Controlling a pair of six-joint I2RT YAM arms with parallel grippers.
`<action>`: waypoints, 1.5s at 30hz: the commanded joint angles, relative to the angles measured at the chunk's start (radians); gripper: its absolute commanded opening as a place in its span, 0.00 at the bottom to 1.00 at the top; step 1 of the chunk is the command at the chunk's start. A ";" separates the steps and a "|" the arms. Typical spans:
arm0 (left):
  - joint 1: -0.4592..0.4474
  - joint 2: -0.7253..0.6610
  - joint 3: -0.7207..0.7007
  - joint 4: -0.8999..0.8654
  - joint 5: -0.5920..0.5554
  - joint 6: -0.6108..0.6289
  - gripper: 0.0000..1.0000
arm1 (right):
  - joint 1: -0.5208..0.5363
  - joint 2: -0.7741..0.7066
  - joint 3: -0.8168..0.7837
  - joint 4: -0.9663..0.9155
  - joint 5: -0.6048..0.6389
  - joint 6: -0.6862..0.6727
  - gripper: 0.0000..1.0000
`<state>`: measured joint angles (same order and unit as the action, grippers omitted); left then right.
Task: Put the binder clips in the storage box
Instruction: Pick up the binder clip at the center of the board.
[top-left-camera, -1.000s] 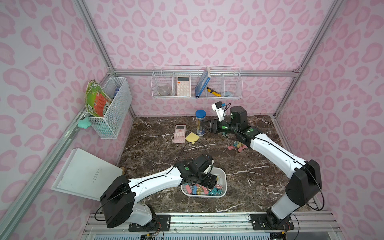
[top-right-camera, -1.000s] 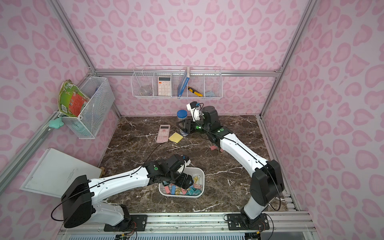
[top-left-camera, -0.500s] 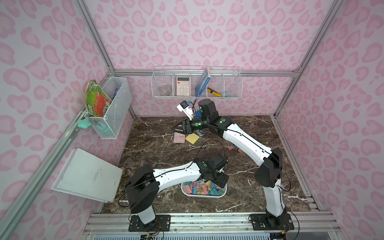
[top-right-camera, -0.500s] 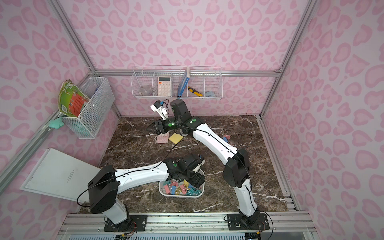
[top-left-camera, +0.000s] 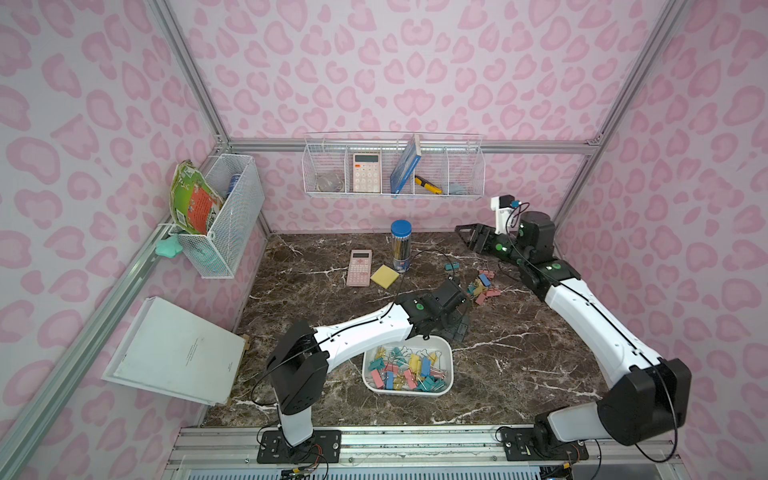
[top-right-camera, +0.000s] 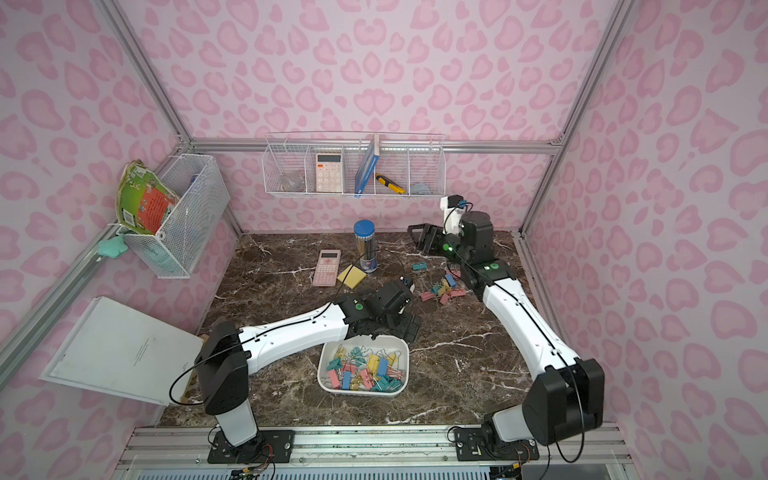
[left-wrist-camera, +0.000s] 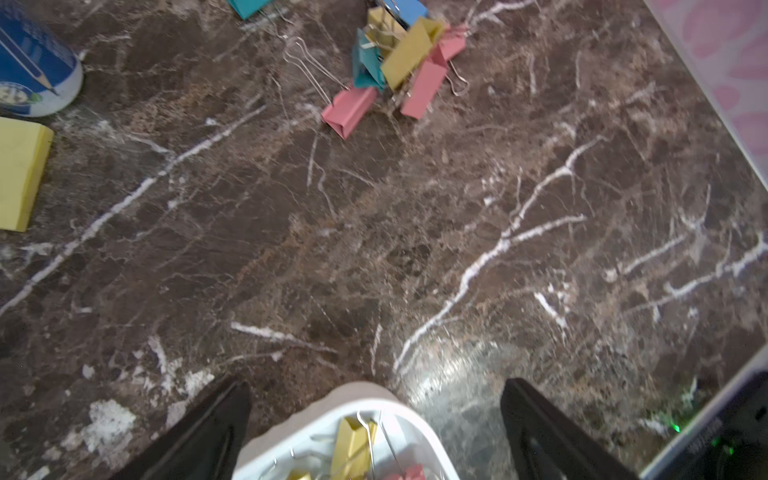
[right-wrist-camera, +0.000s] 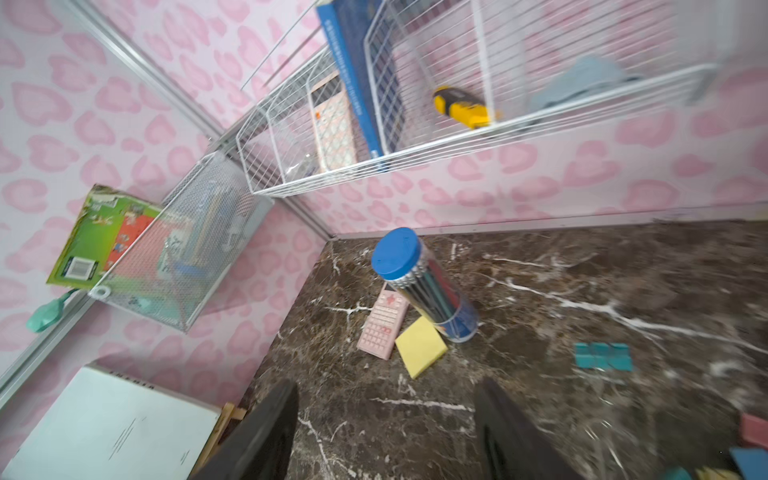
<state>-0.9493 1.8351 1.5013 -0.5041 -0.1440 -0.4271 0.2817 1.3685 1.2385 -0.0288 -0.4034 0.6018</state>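
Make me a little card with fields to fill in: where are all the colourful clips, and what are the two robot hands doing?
Clips in box: many binder clips, pink, yellow, blue and teal, in the storage box
Clips on the table: a small pile, plus teal ones lying apart from it
Left gripper: open, empty, over a corner of the box
Right gripper: open, empty, at the back of the table
Job done: not yet
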 joint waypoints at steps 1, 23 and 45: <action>0.043 0.064 0.080 0.005 0.007 -0.013 0.99 | -0.068 -0.116 -0.090 0.074 0.097 0.022 0.72; 0.181 0.586 0.598 0.203 0.397 0.159 0.62 | -0.179 -0.353 -0.286 0.063 0.064 0.055 0.74; 0.215 0.774 0.794 0.191 0.522 0.295 0.40 | -0.192 -0.326 -0.309 0.084 0.028 0.059 0.73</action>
<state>-0.7361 2.5950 2.2711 -0.3180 0.3340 -0.1532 0.0956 1.0389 0.9234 0.0257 -0.3603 0.6575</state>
